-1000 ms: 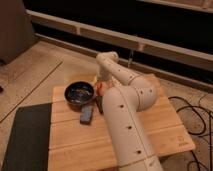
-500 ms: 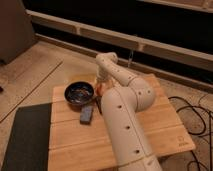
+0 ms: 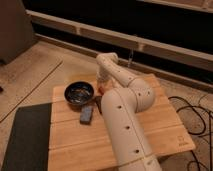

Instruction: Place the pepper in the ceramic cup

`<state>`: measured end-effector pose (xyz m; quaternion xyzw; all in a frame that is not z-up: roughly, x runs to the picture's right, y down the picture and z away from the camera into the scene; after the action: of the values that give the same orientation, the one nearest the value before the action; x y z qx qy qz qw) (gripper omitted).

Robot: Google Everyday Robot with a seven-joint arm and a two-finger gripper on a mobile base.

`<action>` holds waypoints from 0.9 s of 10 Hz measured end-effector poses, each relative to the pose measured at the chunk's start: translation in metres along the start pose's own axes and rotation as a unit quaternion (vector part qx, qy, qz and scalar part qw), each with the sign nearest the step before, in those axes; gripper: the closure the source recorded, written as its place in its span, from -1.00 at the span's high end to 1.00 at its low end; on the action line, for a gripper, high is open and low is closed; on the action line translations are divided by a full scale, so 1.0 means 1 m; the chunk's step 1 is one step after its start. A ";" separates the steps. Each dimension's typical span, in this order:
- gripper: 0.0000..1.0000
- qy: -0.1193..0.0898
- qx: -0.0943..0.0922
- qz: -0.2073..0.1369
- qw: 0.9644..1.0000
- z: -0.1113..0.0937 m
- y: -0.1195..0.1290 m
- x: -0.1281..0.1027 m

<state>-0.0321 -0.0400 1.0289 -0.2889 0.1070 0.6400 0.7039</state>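
A small red-orange pepper [image 3: 102, 89] shows as a sliver on the wooden table, right of the dark bowl and against my white arm. My gripper [image 3: 99, 98] reaches down at that spot, mostly hidden behind my wrist and forearm. It is shut, and I cannot tell whether the pepper is in its grip. The ceramic cup is hidden from view.
A wide dark blue bowl [image 3: 79, 92] sits at the table's back left. A grey-blue rectangular bar [image 3: 87, 114] lies just in front of it. My arm [image 3: 125, 120] crosses the middle of the wooden table [image 3: 165, 125]. A dark mat [image 3: 25, 137] lies on the floor to the left, and cables [image 3: 200, 112] to the right.
The arm has stayed almost still over the pepper, and the gripper has gone from open to shut there.
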 end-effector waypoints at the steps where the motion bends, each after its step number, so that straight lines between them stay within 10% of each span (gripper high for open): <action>1: -1.00 -0.031 -0.002 -0.002 1.000 -0.023 0.004 -0.020; 5: -1.00 -0.127 0.014 -0.036 0.991 -0.117 0.018 -0.069; 9: -1.00 -0.182 0.045 -0.039 0.981 -0.193 0.012 -0.050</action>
<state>-0.0095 -0.1867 0.8953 -0.1391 -0.0055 0.6488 0.7481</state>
